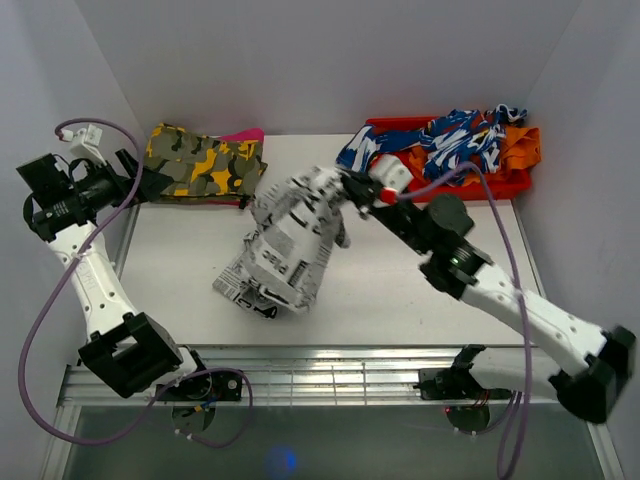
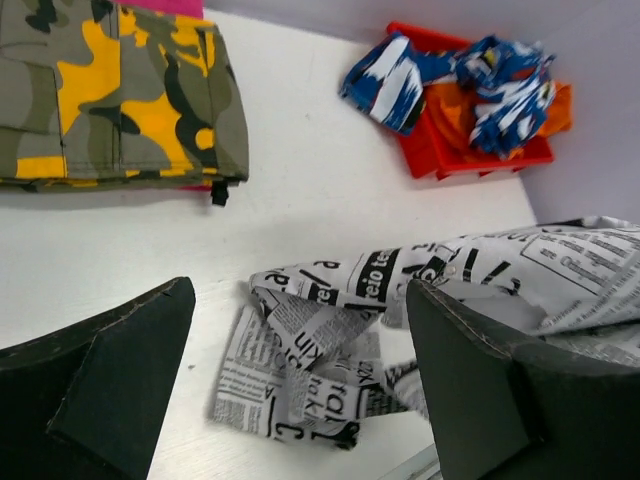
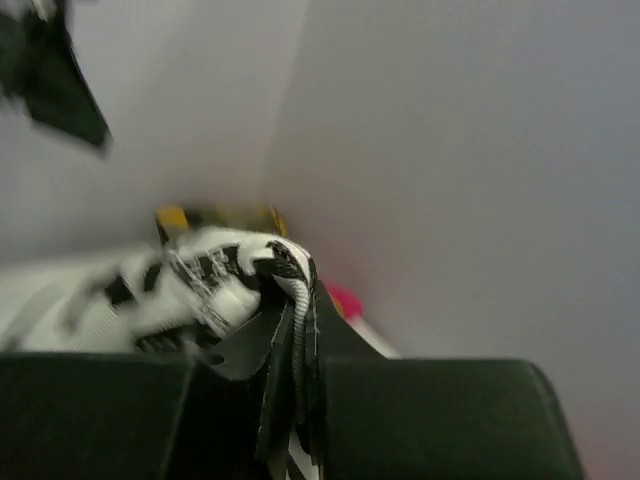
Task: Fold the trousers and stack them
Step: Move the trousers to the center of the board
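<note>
A white table [image 1: 420,290] boxed in by plain white walls carries everything. At the far left, the left end effector [image 2: 300,288] hangs raised, its dark fingers [image 2: 110,380] spread wide with nothing between them. Just beyond it lies the folded yellow-green camouflage cloth garment [image 1: 205,160]. To its right and below it, well apart, is the long pair of white cloth trousers printed with black newspaper text [image 1: 290,240], bunched and not yet folded. Their long axis slants from a crumpled end on the table, down and to the left of the right end effector [image 1: 358,190], up to that end effector. It is clamped on a pinch of the cloth's upper edge and holds it lifted. The two arms are about equally near; the left would not have to reach across to take the low end. Behind the right end effector, a red plastic tray [image 1: 390,125] holds a blue-and-white patterned garment [image 1: 455,135].
</note>
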{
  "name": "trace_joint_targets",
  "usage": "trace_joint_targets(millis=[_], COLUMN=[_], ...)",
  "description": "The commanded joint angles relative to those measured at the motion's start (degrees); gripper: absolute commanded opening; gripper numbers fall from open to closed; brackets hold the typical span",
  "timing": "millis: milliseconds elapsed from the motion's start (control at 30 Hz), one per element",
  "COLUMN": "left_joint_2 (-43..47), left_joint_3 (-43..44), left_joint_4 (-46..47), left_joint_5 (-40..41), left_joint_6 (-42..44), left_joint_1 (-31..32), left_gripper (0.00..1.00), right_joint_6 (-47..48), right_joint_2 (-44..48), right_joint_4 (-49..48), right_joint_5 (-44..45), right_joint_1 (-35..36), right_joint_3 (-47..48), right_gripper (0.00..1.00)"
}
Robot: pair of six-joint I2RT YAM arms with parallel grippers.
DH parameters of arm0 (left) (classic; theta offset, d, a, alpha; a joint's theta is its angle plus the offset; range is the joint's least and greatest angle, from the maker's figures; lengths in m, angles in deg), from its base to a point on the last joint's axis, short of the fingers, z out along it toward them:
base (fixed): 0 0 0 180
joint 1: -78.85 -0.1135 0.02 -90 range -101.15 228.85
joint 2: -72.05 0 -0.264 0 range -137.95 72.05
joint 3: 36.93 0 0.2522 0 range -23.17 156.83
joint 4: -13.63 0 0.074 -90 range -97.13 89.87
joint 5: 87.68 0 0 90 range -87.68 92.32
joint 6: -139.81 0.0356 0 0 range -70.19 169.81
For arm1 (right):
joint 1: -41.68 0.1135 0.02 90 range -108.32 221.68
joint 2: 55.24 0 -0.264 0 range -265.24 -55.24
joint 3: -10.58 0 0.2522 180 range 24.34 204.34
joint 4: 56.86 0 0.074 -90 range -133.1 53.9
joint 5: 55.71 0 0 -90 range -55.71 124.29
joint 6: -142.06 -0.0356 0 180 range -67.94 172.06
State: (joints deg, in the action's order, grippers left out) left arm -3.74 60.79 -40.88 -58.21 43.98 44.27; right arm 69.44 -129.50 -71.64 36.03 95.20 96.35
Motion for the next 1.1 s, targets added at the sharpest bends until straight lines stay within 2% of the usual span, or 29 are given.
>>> trace_joint_targets(millis=[0, 33, 67, 133, 167, 200, 367, 467, 567, 667, 700, 733, 800, 933, 1000, 1067], left_joint_2=[1.7, 1.6, 1.6, 1.6, 1.3, 1.3, -0.9, -3.1, -5.9, -8.8, -9.5, -10.7, -12.4, -18.5, -22.0, -24.7], left_joint_3=[-3.7, -5.0, -5.7, -7.9, -8.5, -9.2, -12.1, -13.2, -14.6, -15.8, -16.1, -16.5, -16.6, -14.5, -13.8, -13.0], left_joint_4=[-5.5, -6.7, -6.9, -7.8, -8.2, -8.6, -8.7, -8.7, -8.3, -7.2, -5.9, -5.1, -2.7, 0.3, 1.5, 1.6], left_joint_5=[3.5, 4.4, 7.2, 9.5, 12.3, 13.4, 16.9, 20.4, 25.5, 30.0, 30.8, 32.6, 34.7, 37.8, 38.6, 40.0], left_joint_6=[13.3, 14.9, 16.1, 19.3, 20.8, 22.3, 24.2, 25.1, 25.2, 24.5, 24.5, 24.1, 22.8, 19.5, 18.3, 17.2], left_joint_1=[3.2, 5.2, 6.5, 10.6, 12.2, 14.7, 19.9, 23.8, 28.8, 33.6, 37.5, 38.9, 42.7, 47.6, 49.8, 50.8], left_gripper=[0.98, 0.98, 0.98, 0.98, 0.98, 0.98, 0.96, 0.93, 0.91, 0.89, 0.89, 0.88, 0.88, 0.87, 0.87, 0.84], right_joint_6=[6.6, 8.9, 14.3, 19.6, 24.0, 26.4, 33.8, 39.3, 44.3, 45.5, 45.3, 44.6, 40.5, 28.8, 21.9, 18.1], right_joint_2=[18.2, 19.0, 19.7, 19.8, 19.4, 18.3, 14.9, 13.9, 11.9, 7.0, 5.8, 4.8, 1.3, -6.9, -11.4, -13.8], right_joint_4=[11.9, 13.1, 15.0, 17.0, 20.2, 22.5, 32.0, 42.1, 54.3, 67.5, 70.3, 75.4, 79.4, 88.1, 89.4, 88.6], right_joint_5=[-6.6, -10.3, -12.5, -15.9, -16.9, -18.2, -16.8, -17.2, -15.5, -15.9, -16.0, -16.9, -18.7, -27.9, -30.0, -29.5], right_joint_1=[-13.0, -15.3, -19.5, -23.0, -26.5, -28.0, -36.7, -39.9, -42.9, -46.3, -46.8, -47.5, -47.5, -46.4, -43.8, -38.2], right_joint_3=[-25.8, -31.7, -34.2, -39.1, -39.6, -39.8, -33.8, -28.3, -20.9, -12.2, -9.7, -4.5, 1.5, 20.3, 24.0, 25.4], right_gripper=[0.08, 0.08, 0.08, 0.08, 0.11, 0.22, 0.51, 0.92, 0.9, 0.9, 0.9, 0.9, 0.9, 0.9, 0.9, 0.92])
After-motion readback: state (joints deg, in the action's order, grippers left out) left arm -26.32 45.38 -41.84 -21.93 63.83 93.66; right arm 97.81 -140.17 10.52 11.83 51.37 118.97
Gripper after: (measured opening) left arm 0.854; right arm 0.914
